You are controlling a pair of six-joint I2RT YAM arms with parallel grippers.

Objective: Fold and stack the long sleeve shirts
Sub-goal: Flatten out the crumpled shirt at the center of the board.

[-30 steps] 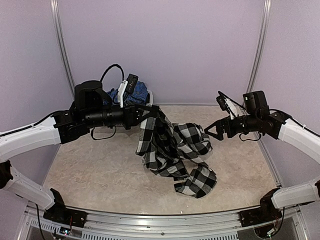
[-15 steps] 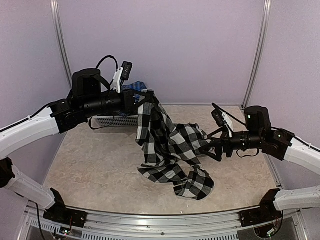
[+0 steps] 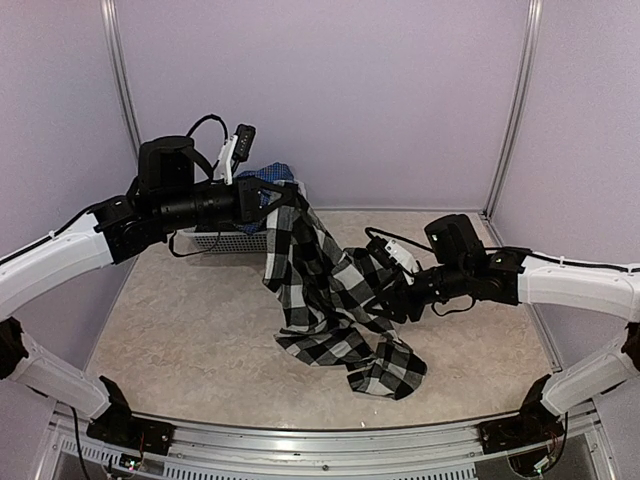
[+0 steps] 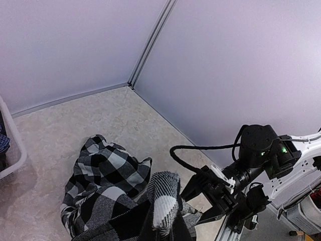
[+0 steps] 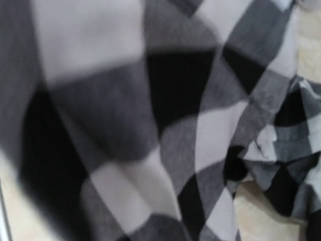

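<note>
**Item 1: black-and-white shirt** (image 3: 322, 282). Large check, soft cloth. One end is raised high at the back left, just in front of the basket. The rest hangs as a twisted drape to the bench (image 3: 180, 320) and ends in a crumpled heap near the front centre. Unfolded.

**Item 2: blue shirt** (image 3: 272, 176). Bunched at the back left, apparently in the basket (image 3: 225, 241) and partly hidden by the left arm. Unfolded.

**Left gripper** (image 3: 288, 195). Clenched on the top of the black-and-white shirt and carrying its hanging weight.

**Right gripper** (image 3: 386, 294). Pressed into the lower middle of the drape. Its wrist view shows only blurred check, and its fingers are still parted around the cloth. It has no hold yet.

**Handling, as judged.**
- Light, limp, and neither fragile nor slippery.
- The cloth sags and twists under its own weight and will not hold a shape unless laid flat.
- A pinch may catch several layers at once.

**Where to take hold, as judged.** An edge, hem, shoulder or cuff, well apart from the left gripper's hold, so the two arms can stretch the cloth into a sheet. The bunched middle is the poorer place. Which part of the shirt is which cannot be made out.
</note>
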